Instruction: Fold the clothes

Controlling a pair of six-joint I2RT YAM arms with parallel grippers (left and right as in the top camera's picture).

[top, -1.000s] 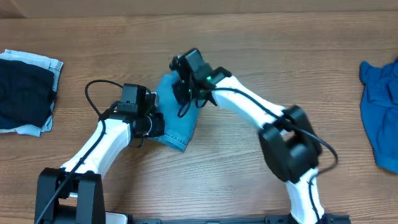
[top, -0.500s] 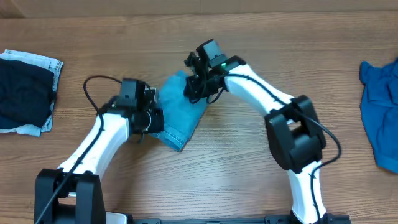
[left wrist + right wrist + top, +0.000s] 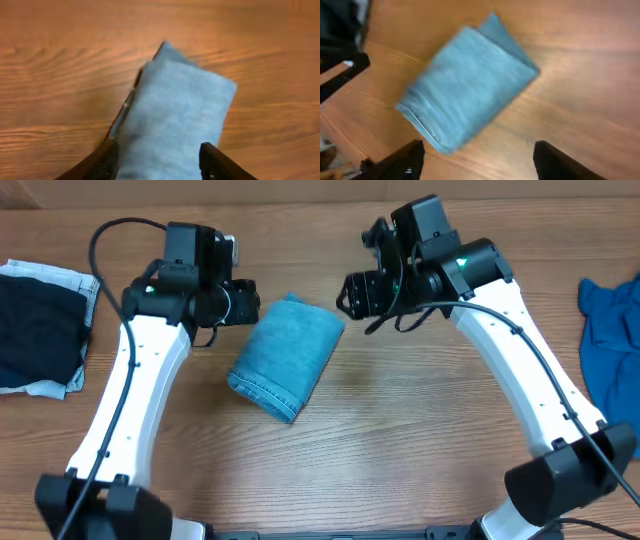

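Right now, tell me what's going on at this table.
Two robot arms are folding clothes. A folded light-blue denim piece lies in the middle of the table. The left hand and the right hand are both open, one at each side of its far end, holding nothing. A dark navy piece sits at the left edge, and a crumpled bright blue garment lies at the right edge.

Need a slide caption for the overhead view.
Folded denim on the wooden table between the open left gripper and open right gripper; dark garments far left, blue garment far right.
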